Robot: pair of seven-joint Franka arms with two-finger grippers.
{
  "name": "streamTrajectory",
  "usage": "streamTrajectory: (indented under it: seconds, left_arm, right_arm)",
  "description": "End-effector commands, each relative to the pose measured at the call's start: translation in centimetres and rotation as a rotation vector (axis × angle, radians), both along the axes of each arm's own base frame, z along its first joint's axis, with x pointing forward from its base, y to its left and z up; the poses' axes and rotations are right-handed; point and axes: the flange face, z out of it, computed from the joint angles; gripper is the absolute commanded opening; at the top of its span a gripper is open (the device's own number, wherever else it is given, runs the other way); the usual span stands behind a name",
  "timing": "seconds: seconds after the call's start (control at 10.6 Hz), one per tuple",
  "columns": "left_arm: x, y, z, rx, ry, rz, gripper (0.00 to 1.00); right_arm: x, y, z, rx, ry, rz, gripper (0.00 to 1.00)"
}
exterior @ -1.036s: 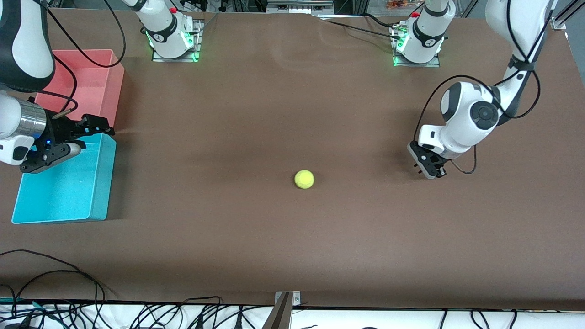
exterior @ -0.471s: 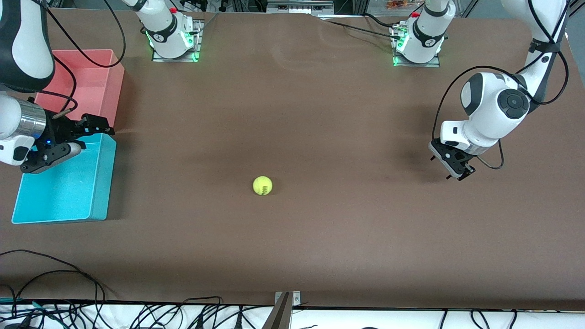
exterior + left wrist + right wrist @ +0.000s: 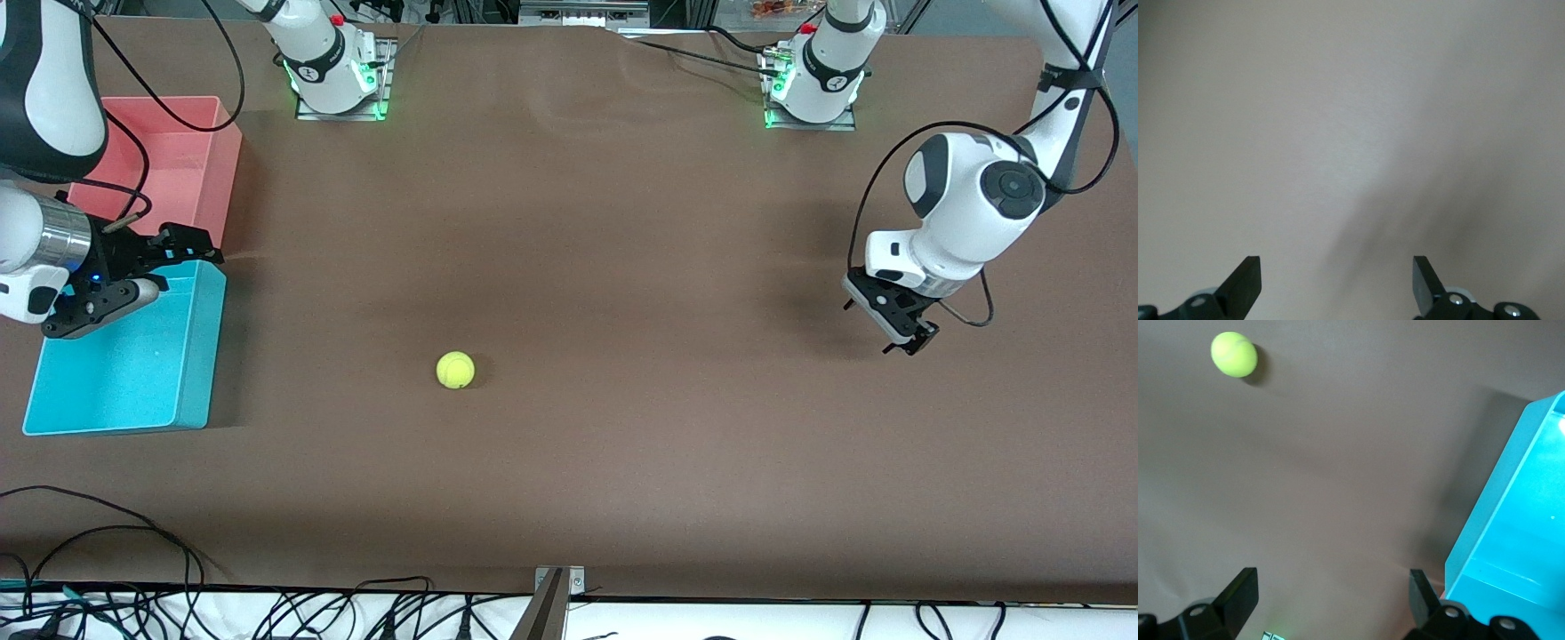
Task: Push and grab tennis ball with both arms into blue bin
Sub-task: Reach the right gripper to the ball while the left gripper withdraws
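Only our front view shows both bins; the left wrist view shows bare worktop (image 3: 1351, 120). Our left end effector (image 3: 898, 322) hangs over the worktop's left-arm end, fingers apart, empty. Our right end effector (image 3: 133, 276) hovers over the blue bin (image 3: 191, 356) beside the pink bin (image 3: 191, 169), spread, empty. The tennis ball (image 3: 455, 370) lies mid-worktop, well apart from both.

high front overview, two downward wrist close-ups

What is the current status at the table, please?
Left gripper open, over bare table. Right gripper open, at blue bin. Tennis ball loose mid-table. Path clear.
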Motion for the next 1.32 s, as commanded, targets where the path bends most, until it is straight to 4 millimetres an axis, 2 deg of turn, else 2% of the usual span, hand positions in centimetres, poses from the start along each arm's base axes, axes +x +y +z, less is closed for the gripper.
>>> streamTrajectory:
  seconds: [0.0, 0.19, 0.28, 0.47, 0.57, 0.66, 0.85, 1.04, 1.22]
  left_arm:
    - [-0.4, 0.8, 5.9, 0.017, -0.099, 0.02, 1.0]
    - [-0.6, 3.6, 8.5, 0.016, -0.147, 0.082, 1.0]
    - [-0.9, 3.7, 10.2, 0.019, -0.176, 0.085, 1.0]
    - [-1.5, 3.7, 12.7, 0.012, -0.213, 0.12, 1.0]
    - [-1.9, 3.7, 13.7, 0.009, -0.219, 0.137, 1.0]
    - [-2.3, 3.7, 14.4, 0.002, -0.211, 0.173, 1.0]
    - [-3.2, 3.4, 15.3, -0.028, -0.171, 0.318, 1.0]
    - [-4.0, 3.0, 16.6, -0.045, -0.14, 0.422, 1.0]
    - [-3.8, 2.6, 18.7, -0.052, -0.081, 0.541, 1.0]
  right_arm:
    - [0.7, -0.4, -1.1, 0.041, -0.03, 0.107, 1.0]
    - [1.6, -0.9, -2.9, 0.046, -0.049, 0.151, 1.0]
    - [2.4, -2.0, -4.9, 0.049, -0.056, 0.148, 1.0]
    - [3.5, -1.4, -9.2, 0.153, -0.033, 0.08, 1.0]
    - [3.9, -0.8, -10.4, 0.155, -0.039, 0.069, 1.0]
    - [4.5, 0.4, -11.7, 0.143, -0.05, 0.063, 1.0]
    - [5.6, 3.4, -15.0, 0.098, -0.043, -0.052, 1.0]
    - [6.2, 7.2, -17.2, 0.147, -0.058, -0.092, 1.0]
    - [6.9, 9.5, -19.1, 0.146, -0.088, -0.131, 1.0]
